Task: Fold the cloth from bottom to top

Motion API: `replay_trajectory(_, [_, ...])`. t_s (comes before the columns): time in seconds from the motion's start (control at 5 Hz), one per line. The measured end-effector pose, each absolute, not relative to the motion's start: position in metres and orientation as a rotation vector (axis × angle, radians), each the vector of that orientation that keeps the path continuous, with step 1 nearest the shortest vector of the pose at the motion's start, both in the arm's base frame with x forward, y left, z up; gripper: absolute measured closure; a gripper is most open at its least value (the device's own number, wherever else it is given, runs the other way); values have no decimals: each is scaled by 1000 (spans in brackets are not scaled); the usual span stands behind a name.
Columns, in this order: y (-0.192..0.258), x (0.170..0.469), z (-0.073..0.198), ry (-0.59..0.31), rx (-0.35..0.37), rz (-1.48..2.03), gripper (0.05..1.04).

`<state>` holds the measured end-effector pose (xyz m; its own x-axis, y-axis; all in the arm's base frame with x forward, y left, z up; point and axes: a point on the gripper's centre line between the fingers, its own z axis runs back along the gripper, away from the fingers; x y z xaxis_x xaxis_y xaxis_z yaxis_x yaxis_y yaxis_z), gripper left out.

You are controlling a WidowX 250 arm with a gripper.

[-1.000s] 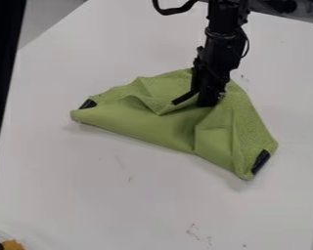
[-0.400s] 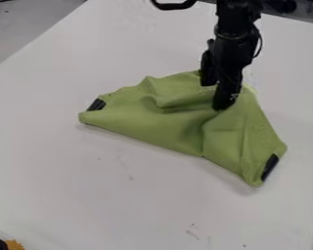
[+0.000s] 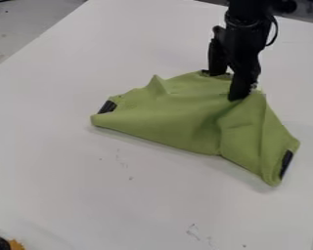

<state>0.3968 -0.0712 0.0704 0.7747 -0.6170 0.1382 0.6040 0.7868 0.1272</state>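
Illumination is bright and diffuse across the white tabletop [image 3: 61, 180]. A faint, soft-edged shadow borders the cloth [image 3: 179, 119] along its near edge.

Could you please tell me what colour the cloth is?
The cloth is green, showing best in the camera view.

The cloth [image 3: 179, 117] is plain green with black patches [image 3: 107, 107] at two corners. The surface [image 3: 120, 200] under it is white, the claw [image 3: 226, 86] against it black.

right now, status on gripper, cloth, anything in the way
Gripper open at upper edge. Green cloth folded, creased. Raised peak there might snag.
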Motion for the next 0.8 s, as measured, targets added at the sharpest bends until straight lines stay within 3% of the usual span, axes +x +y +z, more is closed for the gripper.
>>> replay_trajectory(0.4, [-95,385,79,-114,-36,-401,81])
replay_trajectory(0.8, [-115,382,77,-112,-52,-299,81])
